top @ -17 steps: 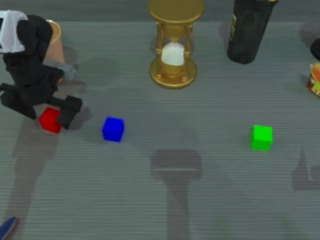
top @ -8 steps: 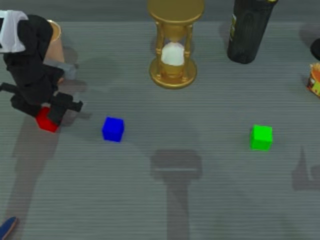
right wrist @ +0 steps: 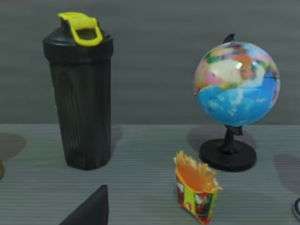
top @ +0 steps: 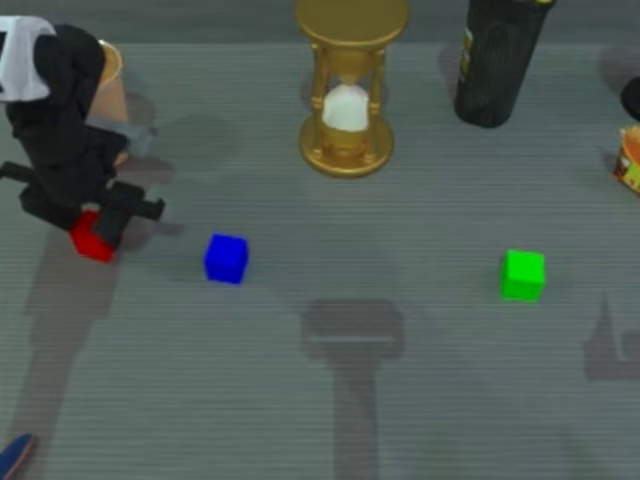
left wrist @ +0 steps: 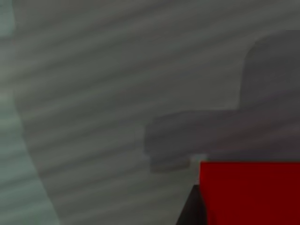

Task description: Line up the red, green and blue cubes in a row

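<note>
Across the whole top view spreads the grey ribbed table (top: 330,400), the largest thing shown. At its far left the left arm (top: 55,110) leans in from the far-left corner, bulky and black with a white band. Next in size come the gold hourglass (top: 350,90) at the far middle and the black shaker bottle (top: 495,60) to its right at the far edge; the right wrist view shows that bottle (right wrist: 84,98) with a yellow lid loop, a globe on a black stand (right wrist: 234,93) beside it, and a small carton of fries (right wrist: 196,192) nearer than both. A tan cup (top: 108,85) stands at the far left, partly hidden behind the left arm. The left gripper (top: 92,228) is down at the table on the left side, its fingers narrowed around the red cube (top: 90,240), which shows between them; in the left wrist view the red cube (left wrist: 251,192) fills one corner just above the table's surface. The blue cube (top: 226,259) sits just right of the red one, apart from it. The green cube (top: 522,274) lies well apart on the right side. The right gripper itself does not show clearly in any view.
</note>
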`<move>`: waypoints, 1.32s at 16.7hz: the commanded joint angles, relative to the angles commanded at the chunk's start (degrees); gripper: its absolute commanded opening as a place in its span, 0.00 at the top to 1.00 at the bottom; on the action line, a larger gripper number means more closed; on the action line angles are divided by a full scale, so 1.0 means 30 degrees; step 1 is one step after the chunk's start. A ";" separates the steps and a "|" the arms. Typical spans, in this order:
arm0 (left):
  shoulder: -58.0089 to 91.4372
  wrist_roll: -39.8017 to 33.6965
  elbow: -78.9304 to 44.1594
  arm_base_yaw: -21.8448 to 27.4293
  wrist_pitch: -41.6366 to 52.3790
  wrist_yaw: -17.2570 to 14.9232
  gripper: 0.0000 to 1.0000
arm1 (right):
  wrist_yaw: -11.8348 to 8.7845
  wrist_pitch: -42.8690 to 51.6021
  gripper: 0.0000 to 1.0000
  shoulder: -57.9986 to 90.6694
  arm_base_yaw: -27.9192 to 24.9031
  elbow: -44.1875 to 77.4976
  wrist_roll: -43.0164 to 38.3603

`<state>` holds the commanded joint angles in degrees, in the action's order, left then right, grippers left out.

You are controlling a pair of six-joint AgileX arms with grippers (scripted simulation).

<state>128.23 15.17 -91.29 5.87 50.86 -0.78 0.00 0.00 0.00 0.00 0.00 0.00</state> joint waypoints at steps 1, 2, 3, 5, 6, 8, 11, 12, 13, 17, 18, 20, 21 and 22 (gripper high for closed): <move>-0.0150 0.0008 -0.0342 -0.0028 0.0459 -0.0008 1.00 | 0.0000 0.0000 0.00 0.0000 0.0000 0.0000 0.0000; -0.0364 -0.0009 -0.0753 -0.0088 0.1110 -0.0013 1.00 | 0.0000 0.0000 0.00 0.0000 0.0000 0.0000 0.0000; -0.0613 -0.0035 -0.1192 -0.0163 0.1899 -0.0011 1.00 | 0.0000 0.0000 0.00 0.0000 0.0000 0.0000 0.0000; -0.1095 -0.0068 -0.2054 -0.0292 0.3372 0.0009 1.00 | 0.0000 0.0000 0.00 0.0000 0.0000 0.0000 0.0000; -0.1316 -0.0082 -0.2372 -0.0340 0.3845 0.0019 1.00 | 0.0000 0.0000 0.00 0.0000 0.0000 0.0000 0.0000; -0.1532 -0.0093 -0.2606 -0.0377 0.4178 0.0025 1.00 | 0.0000 0.0000 0.00 0.0000 0.0000 0.0000 0.0000; -0.1463 -0.0062 -0.2566 -0.0274 0.4129 0.0032 1.00 | 0.0000 0.0000 0.00 0.0000 0.0000 0.0000 0.0000; -0.1474 -0.0103 -0.2554 -0.0240 0.4130 0.0034 1.00 | 0.0000 0.0000 0.00 0.0000 0.0000 0.0000 0.0000; -0.1533 -0.0322 -0.2486 -0.0066 0.4127 0.0042 1.00 | 0.0000 0.0000 0.00 0.0000 0.0000 0.0000 0.0000; -0.2399 -0.3167 -0.1502 0.1863 0.4033 0.0155 1.00 | 0.0000 0.0000 0.00 0.0000 0.0000 0.0000 0.0000; -0.2753 -0.4277 -0.1079 0.2561 0.3990 0.0199 1.00 | 0.0000 0.0000 0.00 0.0000 0.0000 0.0000 0.0000; -0.3565 -0.6899 -0.0069 0.4123 0.3899 0.0292 1.00 | 0.0000 0.0000 0.00 0.0000 0.0000 0.0000 0.0000; -0.3995 -0.8363 0.0482 0.4959 0.3856 0.0340 1.00 | 0.0000 0.0000 0.00 0.0000 0.0000 0.0000 0.0000; -0.4429 -0.9862 0.1042 0.5808 0.3814 0.0388 1.00 | 0.0000 0.0000 0.00 0.0000 0.0000 0.0000 0.0000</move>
<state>114.95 -14.41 -88.17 23.29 62.30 0.39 0.00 0.00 0.00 0.00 0.00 0.00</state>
